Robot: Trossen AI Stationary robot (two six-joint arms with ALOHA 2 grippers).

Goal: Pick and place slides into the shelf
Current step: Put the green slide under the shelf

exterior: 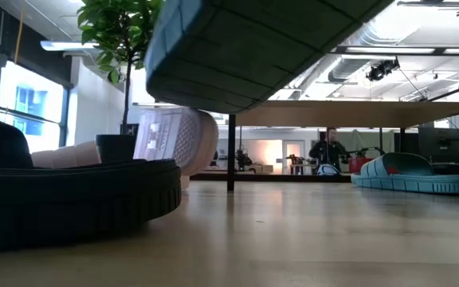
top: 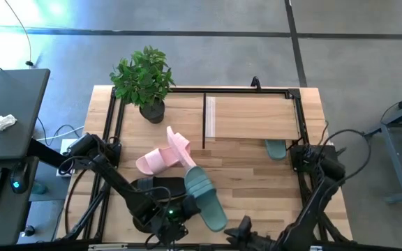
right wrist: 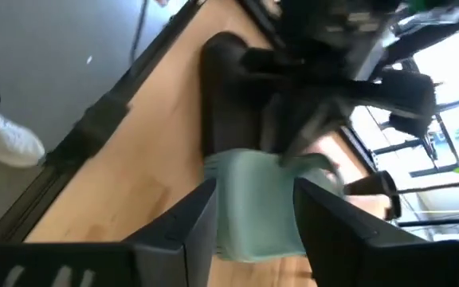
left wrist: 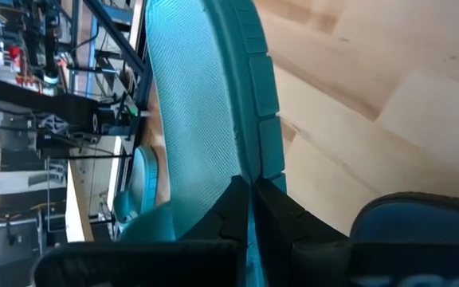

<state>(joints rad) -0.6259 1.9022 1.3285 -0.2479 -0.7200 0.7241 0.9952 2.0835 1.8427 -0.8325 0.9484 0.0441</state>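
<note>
My left gripper (top: 174,210) is shut on a dark green slide (top: 205,196) near the table's near edge; the low view shows that slide (exterior: 253,48) raised above the tabletop. A black slide (top: 159,187) lies beside it on the table. Two pale pink slides (top: 166,155) lie stacked crosswise farther back. The second green slide (top: 276,148) sits under the shelf (top: 253,117), whose light plank stands on a black frame. My right gripper (top: 241,229) is open at the near edge, its fingers (right wrist: 190,223) facing the held slide's end (right wrist: 253,207) without touching it. My left gripper pinches the green slide by the side edge of its sole (left wrist: 253,163), next to the strap (left wrist: 421,231), between its two fingers. The fingers come in from the table's left, across the slide. The slide is lifted clear of the table and tilted.
A potted plant (top: 145,80) stands at the far left corner, beside the shelf. Bare wood (top: 257,188) lies between the held slide and the shelf. A black frame rail (top: 110,125) runs along the table's left side. A person (exterior: 325,151) stands far off in the room.
</note>
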